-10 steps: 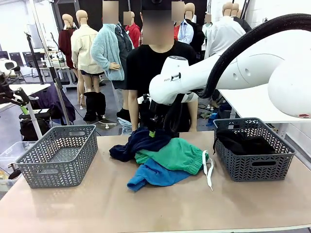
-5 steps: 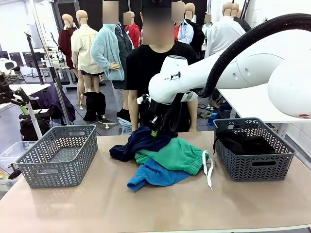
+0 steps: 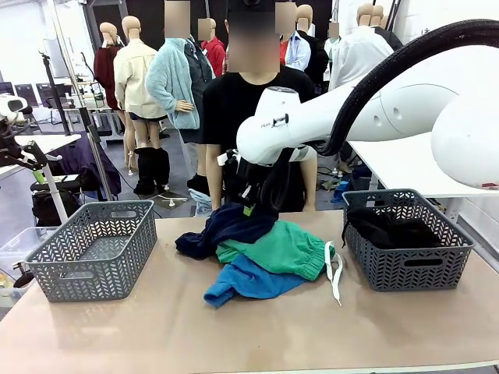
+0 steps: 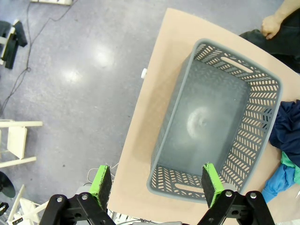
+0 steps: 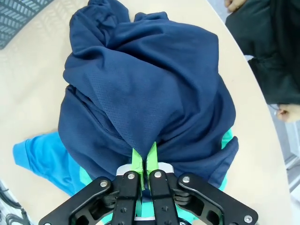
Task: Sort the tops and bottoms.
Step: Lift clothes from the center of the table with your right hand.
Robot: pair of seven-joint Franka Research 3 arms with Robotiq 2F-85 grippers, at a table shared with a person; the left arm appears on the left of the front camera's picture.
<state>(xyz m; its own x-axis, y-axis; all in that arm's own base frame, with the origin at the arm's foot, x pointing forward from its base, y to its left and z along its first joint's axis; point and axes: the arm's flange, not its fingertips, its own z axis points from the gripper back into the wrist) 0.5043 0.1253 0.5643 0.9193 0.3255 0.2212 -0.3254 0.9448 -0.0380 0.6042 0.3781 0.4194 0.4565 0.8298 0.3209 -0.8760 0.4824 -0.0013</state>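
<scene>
A pile of clothes lies mid-table. The dark navy garment (image 3: 222, 228) tops its far left side, the green shorts (image 3: 277, 248) with a white drawstring (image 3: 335, 273) lie to its right, and a bright blue garment (image 3: 245, 282) sits in front. My right gripper (image 3: 248, 209) is shut on a raised fold of the navy garment (image 5: 140, 93), its green pads pinched together (image 5: 145, 161). A black garment (image 3: 390, 227) lies in the right basket (image 3: 405, 269). My left gripper (image 4: 157, 180) hangs open high above the left basket (image 4: 164, 140), holding nothing.
The grey left basket (image 3: 93, 257) holds nothing. A person in black stands at the far edge behind the pile, with a hand (image 5: 286, 112) near the table's rim. Bare tabletop lies in front of the pile and between the baskets.
My right gripper has closed on the navy garment's fold. The left arm has not moved.
</scene>
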